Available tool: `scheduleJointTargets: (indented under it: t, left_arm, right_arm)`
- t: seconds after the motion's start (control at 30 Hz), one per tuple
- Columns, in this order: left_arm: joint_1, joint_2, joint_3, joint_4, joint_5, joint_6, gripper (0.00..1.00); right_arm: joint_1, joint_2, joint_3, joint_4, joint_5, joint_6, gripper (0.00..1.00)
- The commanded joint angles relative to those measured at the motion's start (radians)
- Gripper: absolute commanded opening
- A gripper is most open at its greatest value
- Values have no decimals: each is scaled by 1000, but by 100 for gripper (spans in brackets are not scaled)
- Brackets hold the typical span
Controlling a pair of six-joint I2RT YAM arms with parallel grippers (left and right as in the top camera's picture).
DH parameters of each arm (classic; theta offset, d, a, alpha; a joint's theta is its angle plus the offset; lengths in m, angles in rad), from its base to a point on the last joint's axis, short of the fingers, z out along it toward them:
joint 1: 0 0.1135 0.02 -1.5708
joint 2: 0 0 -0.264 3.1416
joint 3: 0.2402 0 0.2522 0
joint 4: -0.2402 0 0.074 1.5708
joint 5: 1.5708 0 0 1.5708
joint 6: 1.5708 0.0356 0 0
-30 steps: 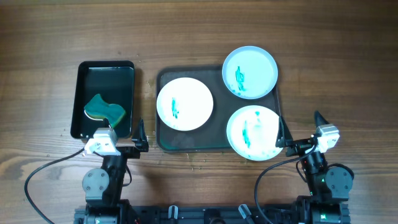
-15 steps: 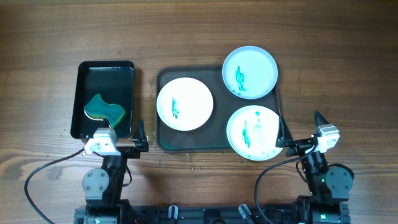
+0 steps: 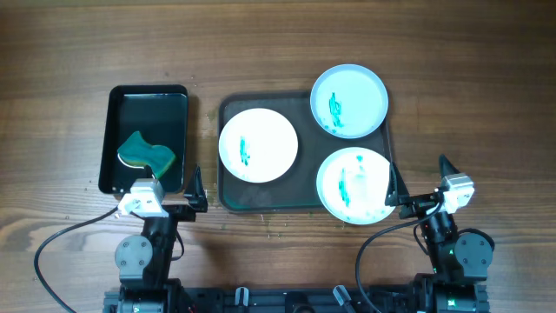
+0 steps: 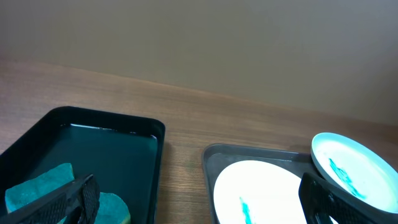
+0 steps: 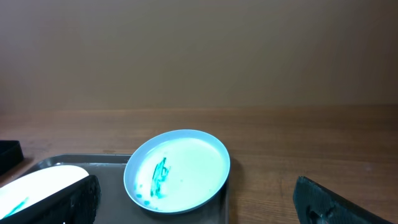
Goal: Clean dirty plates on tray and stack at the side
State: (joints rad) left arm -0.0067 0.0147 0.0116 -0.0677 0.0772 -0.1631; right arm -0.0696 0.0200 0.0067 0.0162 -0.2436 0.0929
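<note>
A brown wooden table (image 3: 69, 52) carries a large dark grey rectangular tray (image 3: 261, 202). Three round white plates (image 3: 258, 145) with teal smears lie on it. The far right plate (image 3: 349, 101) overlaps its rim. The left gripper (image 4: 198, 186) and the right gripper (image 3: 419, 174) stand at the tray's near corners, jaws wide and empty.

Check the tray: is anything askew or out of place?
Two plates hang over the edge: the pale-blue plate overhangs the tray at its far rim, and the near-right plate overhangs its near rim. The left plate lies inside.
</note>
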Motion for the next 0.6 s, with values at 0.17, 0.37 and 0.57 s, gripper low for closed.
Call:
scheduleJointTargets:
  t: [0.17, 0.37, 0.57]
  left_arm:
    - [-3, 3, -5, -3, 12, -10, 100]
    - [-2, 3, -5, 4, -2, -8, 100]
    - [-3, 3, -5, 34, -14, -9, 100]
  right_arm:
    - [5, -2, -2, 5, 1, 11, 100]
    - [5, -2, -2, 12, 26, 20, 100]
    - [5, -2, -1, 49, 2, 120, 100]
